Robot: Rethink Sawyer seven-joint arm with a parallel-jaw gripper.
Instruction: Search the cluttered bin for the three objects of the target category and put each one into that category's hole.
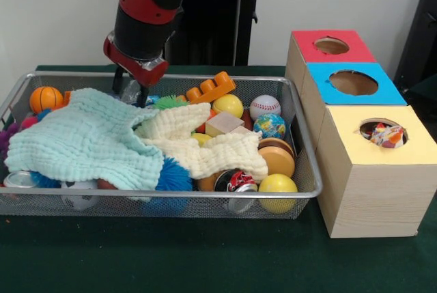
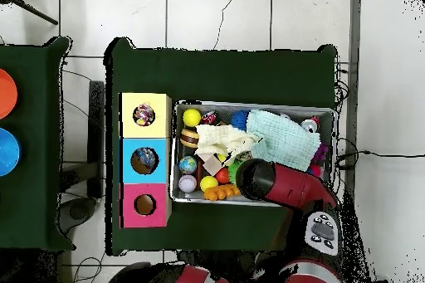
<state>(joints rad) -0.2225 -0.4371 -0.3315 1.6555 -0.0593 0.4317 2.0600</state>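
The wire mesh bin (image 1: pixel 304 144) holds a mint towel (image 1: pixel 85 139), a cream towel (image 1: pixel 205 146) and several balls. One printed cloth ball (image 1: pixel 388 136) sits in the round hole of the yellow-topped box (image 1: pixel 410 149), and it also shows in the overhead view (image 2: pixel 144 114). No other printed cloth ball shows in the bin; the towels cover much of it. My gripper (image 1: pixel 132 90) is down inside the bin at its far side, just behind the mint towel's far edge. In the overhead view the arm (image 2: pixel 270 182) hides it.
The blue-topped box (image 1: pixel 382 91) and the red-topped box (image 1: pixel 358 50) stand behind the yellow one, to the right of the bin. In the bin lie an orange basketball (image 1: pixel 46 98), a baseball (image 1: pixel 265 106), a globe ball (image 1: pixel 270 126), yellow balls, a blue spiky ball (image 1: pixel 174 173) and an orange toy block (image 1: pixel 212 87).
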